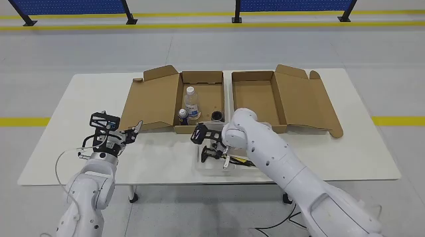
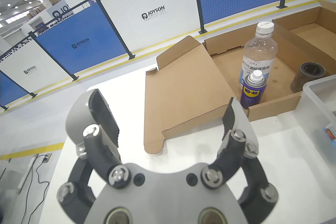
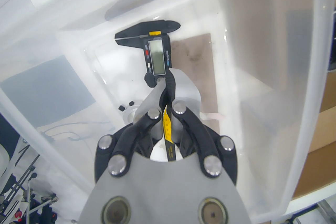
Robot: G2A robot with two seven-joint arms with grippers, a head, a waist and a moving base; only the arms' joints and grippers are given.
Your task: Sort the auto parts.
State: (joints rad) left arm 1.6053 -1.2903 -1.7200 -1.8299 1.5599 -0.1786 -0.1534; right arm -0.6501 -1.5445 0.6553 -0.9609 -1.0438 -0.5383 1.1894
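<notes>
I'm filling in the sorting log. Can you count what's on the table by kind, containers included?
Cardboard boxes: 2
Clear plastic bin: 1
Clear bottle: 1
Blue spray can: 1
Dark cylindrical part: 1
Digital caliper, in the right gripper: 1
Total: 7
Other bin contents are too unclear to count.

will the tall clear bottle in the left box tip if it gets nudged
Likely, yes: the bottle stands upright, tall and narrow, so a nudge near its cap could topple it. Its clear plastic wall probably gives under a squeeze. The spray can close beside it might get knocked too.
</notes>
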